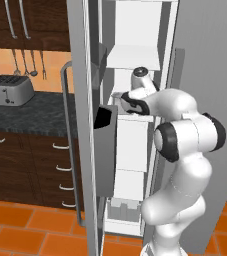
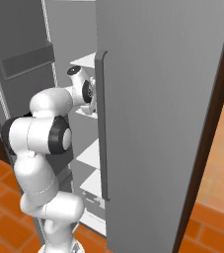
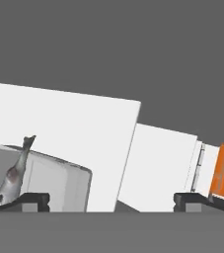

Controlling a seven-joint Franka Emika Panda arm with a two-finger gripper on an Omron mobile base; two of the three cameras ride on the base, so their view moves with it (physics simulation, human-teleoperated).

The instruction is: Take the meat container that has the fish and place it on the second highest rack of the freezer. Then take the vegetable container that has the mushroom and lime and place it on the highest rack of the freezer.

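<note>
1. The arm reaches into the open freezer, and its hand is between the white shelves.
2. In the hand view the two finger tips stand far apart at the bottom edge, one at the left and one at the right, so the gripper is wide open and holds nothing.
3. The fish is inside a pale grey container, which sits on a white shelf in front of the hand, at the lower left of the hand view.
4. In this view the fish stands on end: its long axis is almost vertical, the tail points up and a little to the right, and the head end is down. This view rolls with the hand, so I cannot tell how the fish really lies in the room.
5. The left finger tip overlaps the bottom of the container in the picture; I cannot tell if they touch.
6. In the base views the hand is at the shelf just below the top one, but the container is partly hidden there by the wrist.
7. In the left base view the freezer door stands open, and to its left there is a dark counter with a toaster on it.
8. An orange floor is under the robot.
</note>
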